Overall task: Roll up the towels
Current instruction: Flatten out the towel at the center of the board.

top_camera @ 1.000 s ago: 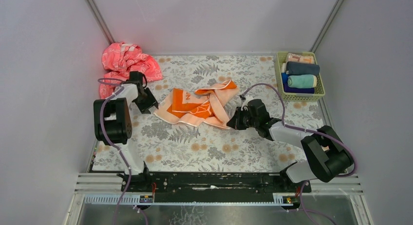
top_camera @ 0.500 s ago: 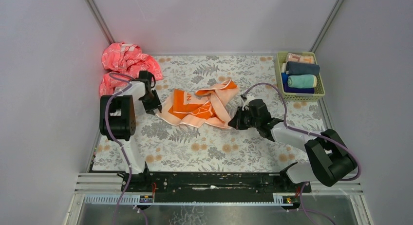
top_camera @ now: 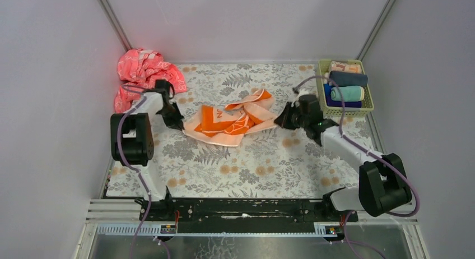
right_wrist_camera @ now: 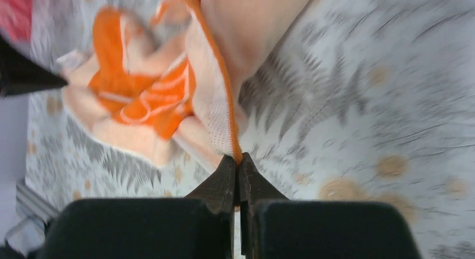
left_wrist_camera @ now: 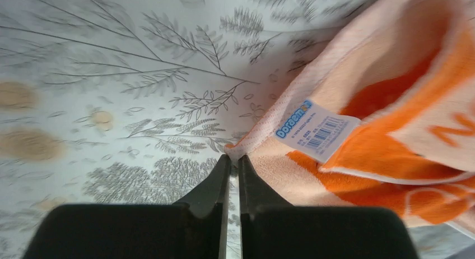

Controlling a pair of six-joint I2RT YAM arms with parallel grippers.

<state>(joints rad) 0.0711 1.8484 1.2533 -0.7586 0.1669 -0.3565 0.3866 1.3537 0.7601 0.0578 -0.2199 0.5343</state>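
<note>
Firmly, towel point(top_camera: 224, 123) corners in L/R jaws

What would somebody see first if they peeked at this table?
The bright orange and peach towel in the middle of the flowery table, pinched at its two ends by the left hand and the right hand, both shut on it. Next come the crumpled pink cloth in the far left corner and the green basket of rolled towels at the far right.
</note>
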